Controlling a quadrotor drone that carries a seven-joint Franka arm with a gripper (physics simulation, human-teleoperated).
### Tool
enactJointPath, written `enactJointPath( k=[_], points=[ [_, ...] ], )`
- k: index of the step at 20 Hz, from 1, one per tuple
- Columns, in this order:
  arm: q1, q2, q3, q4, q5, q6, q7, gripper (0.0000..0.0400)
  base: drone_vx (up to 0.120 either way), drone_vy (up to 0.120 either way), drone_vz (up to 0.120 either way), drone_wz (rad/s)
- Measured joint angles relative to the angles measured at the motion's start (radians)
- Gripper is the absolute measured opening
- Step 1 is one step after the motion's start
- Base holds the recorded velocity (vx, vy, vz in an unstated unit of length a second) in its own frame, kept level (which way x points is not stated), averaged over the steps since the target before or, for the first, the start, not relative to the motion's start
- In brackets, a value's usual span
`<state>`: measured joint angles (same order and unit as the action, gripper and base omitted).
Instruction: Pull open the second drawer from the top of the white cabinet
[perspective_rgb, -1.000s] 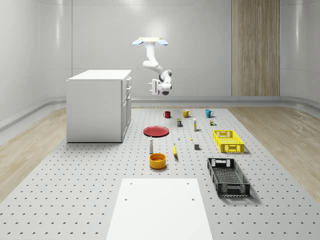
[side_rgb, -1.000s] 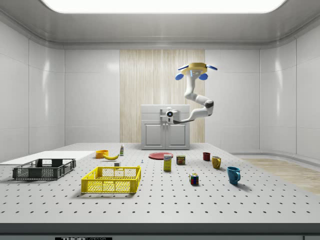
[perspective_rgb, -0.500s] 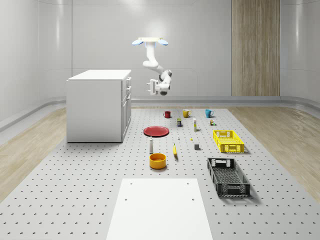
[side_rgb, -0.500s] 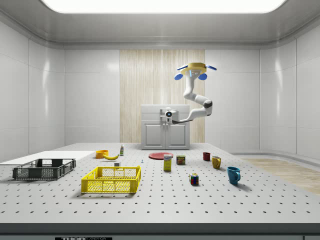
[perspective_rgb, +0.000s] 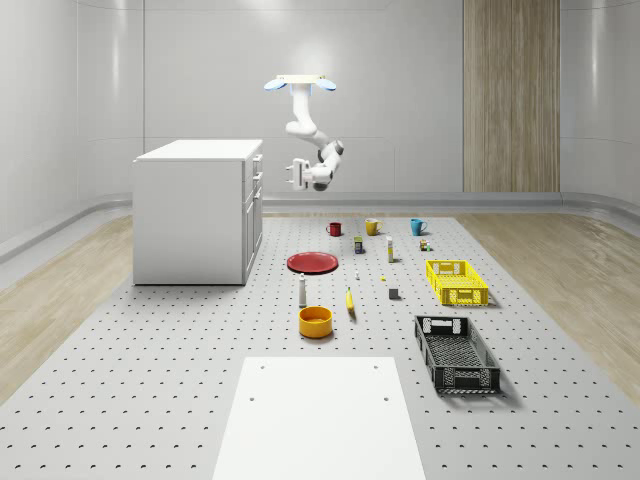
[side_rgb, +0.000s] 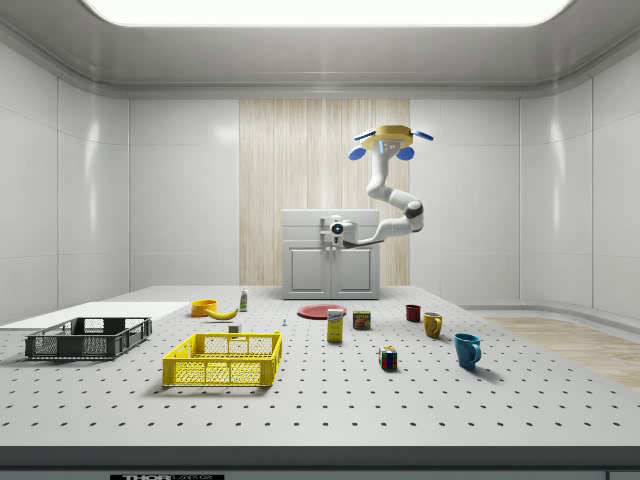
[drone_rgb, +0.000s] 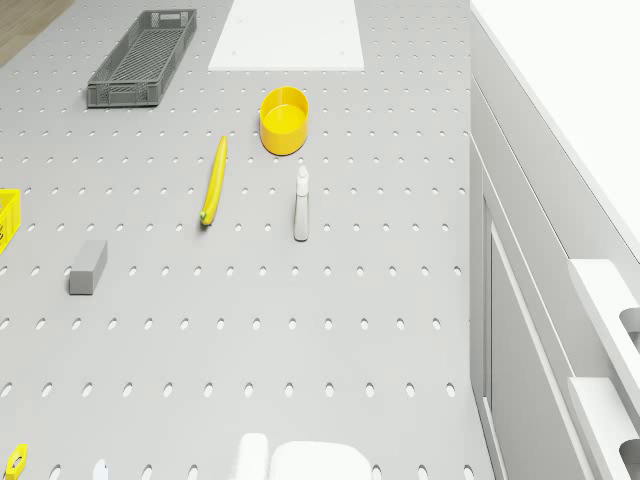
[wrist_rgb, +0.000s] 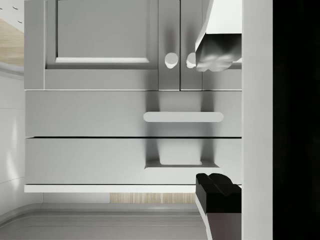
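In the wrist view the gripper (wrist_rgb: 216, 120) is spread wide and holds nothing, its fingers (wrist_rgb: 218, 186) apart with the second drawer's handle (wrist_rgb: 183, 117) ahead, a little to one side. The drawer (wrist_rgb: 90, 112) is shut in the white cabinet (perspective_rgb: 190, 215), near the table's (perspective_rgb: 150, 380) far left corner in the whole-scene view. The drone (perspective_rgb: 302, 82) hovers over the table before the cabinet's front. I judge this the approach: next, centre, advance, clamp the handle.

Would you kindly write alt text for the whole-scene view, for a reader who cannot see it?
A drone hovers beside a white cabinet, its arm holding the claw near the upper drawers. Mugs, a red plate, a bowl and two crates lie on the pegboard floor.
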<state>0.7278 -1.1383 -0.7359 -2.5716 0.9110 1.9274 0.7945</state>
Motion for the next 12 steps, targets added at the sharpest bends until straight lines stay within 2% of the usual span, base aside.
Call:
enactJointPath(
  k=[12],
  points=[
    [0.058,0.044,0.114,-0.044,0.133,0.131,-0.050,0.0300,0.000,0.000,0.000,0.000]
  ],
)
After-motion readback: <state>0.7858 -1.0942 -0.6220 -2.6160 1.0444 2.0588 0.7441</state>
